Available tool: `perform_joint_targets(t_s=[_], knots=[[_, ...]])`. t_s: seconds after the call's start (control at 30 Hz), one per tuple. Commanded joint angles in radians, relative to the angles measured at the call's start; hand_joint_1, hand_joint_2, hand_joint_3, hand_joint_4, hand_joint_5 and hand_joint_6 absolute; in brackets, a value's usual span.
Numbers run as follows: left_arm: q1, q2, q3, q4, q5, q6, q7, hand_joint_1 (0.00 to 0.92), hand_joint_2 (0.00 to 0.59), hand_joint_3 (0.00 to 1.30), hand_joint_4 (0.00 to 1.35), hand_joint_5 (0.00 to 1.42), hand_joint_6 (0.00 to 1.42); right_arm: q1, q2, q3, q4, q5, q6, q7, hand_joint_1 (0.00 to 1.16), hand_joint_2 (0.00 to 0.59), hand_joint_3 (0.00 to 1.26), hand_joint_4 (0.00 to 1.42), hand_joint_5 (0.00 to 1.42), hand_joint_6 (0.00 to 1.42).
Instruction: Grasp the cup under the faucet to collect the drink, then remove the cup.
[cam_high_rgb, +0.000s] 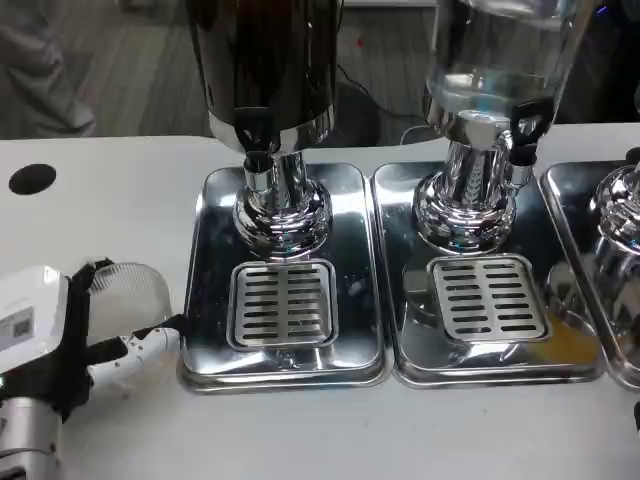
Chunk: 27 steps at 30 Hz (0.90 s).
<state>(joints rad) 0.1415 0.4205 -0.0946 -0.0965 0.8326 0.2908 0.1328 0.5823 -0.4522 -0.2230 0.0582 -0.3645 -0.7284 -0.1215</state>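
Head view: at eight o'clock the left hand (60, 335) grips the clear cup (128, 292) on the surface (100, 180), just beside the tray (215, 300). Filling step ahead, I reckon: carry the cup toward three o'clock, onto the grate (284, 303) under the dark dispenser's faucet (256, 135).

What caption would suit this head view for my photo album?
The left robot hand holds a clear cup beside the dark drink dispenser, short of its drip grate.

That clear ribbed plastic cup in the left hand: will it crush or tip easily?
The clear ribbed plastic cup looks thin-walled and empty, so probably light and easily squeezed out of shape. The left hand holds it beside the dark dispenser's shiny steel tray; it would likely tip if nudged.
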Motion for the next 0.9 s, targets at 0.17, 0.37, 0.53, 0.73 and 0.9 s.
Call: perform_joint_targets(t_s=[0.17, 0.37, 0.53, 0.73, 0.9], knots=[[0.002, 0.006, -0.022, 0.021, 0.007, -0.002, -0.005, 0.422, 0.091, 0.38, 0.42, 0.57, 0.62, -0.014, 0.001, -0.007, 0.011, 0.007, -0.015, 0.005, 0.23, 0.457, 0.1, 0.0, 0.0, 0.0], [0.012, -0.001, -0.015, 0.012, -0.004, -0.019, 0.029, 0.42, 0.096, 0.43, 0.48, 0.63, 0.66, -0.018, 0.0, -0.004, 0.012, 0.002, -0.012, 0.007, 0.23, 0.458, 0.1, 0.0, 0.0, 0.0], [0.023, -0.003, -0.005, -0.002, -0.008, -0.034, 0.051, 0.408, 0.095, 0.44, 0.5, 0.64, 0.67, -0.022, 0.002, 0.002, 0.02, -0.002, -0.012, 0.007, 0.23, 0.458, 0.1, 0.0, 0.0, 0.0], [0.039, -0.012, 0.009, -0.012, -0.017, -0.06, 0.091, 0.402, 0.097, 0.44, 0.5, 0.64, 0.67, -0.026, 0.001, 0.006, 0.025, -0.007, -0.012, 0.007, 0.23, 0.458, 0.1, 0.0, 0.0, 0.0], [0.05, -0.012, 0.024, -0.033, -0.026, -0.078, 0.112, 0.397, 0.098, 0.45, 0.5, 0.64, 0.67, -0.027, 0.0, 0.007, 0.026, -0.007, -0.011, 0.008, 0.23, 0.458, 0.1, 0.0, 0.0, 0.0]])
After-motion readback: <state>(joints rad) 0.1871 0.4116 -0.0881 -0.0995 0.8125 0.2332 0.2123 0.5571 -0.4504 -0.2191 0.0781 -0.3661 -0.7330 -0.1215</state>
